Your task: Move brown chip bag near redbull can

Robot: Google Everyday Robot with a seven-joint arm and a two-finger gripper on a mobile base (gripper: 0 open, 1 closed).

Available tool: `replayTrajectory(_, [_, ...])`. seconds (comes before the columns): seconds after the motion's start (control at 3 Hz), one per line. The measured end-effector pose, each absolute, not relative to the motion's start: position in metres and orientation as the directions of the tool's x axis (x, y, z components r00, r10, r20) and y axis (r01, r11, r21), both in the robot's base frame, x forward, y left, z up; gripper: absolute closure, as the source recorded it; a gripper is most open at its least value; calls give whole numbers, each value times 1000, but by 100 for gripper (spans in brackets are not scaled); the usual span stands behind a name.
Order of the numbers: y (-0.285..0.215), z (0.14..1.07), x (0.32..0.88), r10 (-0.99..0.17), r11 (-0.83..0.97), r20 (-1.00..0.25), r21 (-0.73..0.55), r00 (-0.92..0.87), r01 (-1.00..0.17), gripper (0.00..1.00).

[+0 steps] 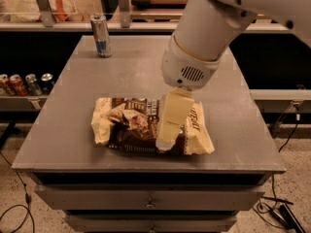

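Observation:
The brown chip bag point(131, 127) lies flat on the grey table point(63, 125), near its front edge, cream-yellow ends left and right. My gripper point(166, 141) hangs from the big white arm and sits right over the bag's right half, its tip still a little above the bag's surface. The redbull can point(101, 36) stands upright at the table's far left corner, well apart from the bag and the gripper.
Several shorter orange and silver cans point(24, 83) stand in a row on a low shelf left of the table. A counter with clutter runs behind the table. Cables point(277, 210) lie on the floor at the right.

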State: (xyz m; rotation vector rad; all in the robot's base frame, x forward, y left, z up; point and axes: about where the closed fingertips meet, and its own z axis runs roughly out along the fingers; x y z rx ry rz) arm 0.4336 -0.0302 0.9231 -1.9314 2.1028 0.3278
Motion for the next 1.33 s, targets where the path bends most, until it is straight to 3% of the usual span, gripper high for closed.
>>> replayTrajectory(0.67, [27, 898, 437, -913, 66, -405, -10, -57, -998, 0])
replayTrajectory(1.0, [38, 888, 444, -900, 86, -431, -14, -72, -996, 9])
replayTrajectory(1.33, [47, 878, 451, -885, 108, -456, -15, -89, -994, 31])
